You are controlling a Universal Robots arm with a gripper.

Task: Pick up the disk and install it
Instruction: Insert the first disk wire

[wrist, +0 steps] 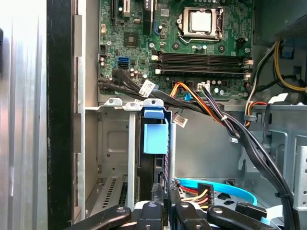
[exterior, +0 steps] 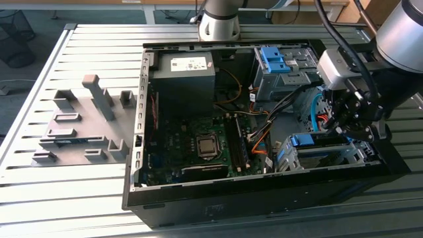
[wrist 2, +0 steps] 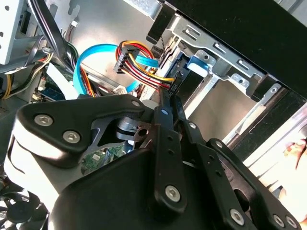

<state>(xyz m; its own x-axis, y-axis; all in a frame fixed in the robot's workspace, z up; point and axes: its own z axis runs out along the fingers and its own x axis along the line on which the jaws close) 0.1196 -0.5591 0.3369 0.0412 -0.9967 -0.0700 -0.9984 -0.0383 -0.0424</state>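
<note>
Black robot gripper (exterior: 360,130) hovering inside open black computer case (exterior: 264,201), fingers pressed together, blue-bracketed silver-grey disk (wrist: 156,139) sitting in metal drive cage (wrist: 112,143).

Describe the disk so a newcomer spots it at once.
Find the open black computer case. In its metal cage, at the exterior view's right, the disk stands in a slot, blue bracket showing; the other blue latch holds no drive.
</note>
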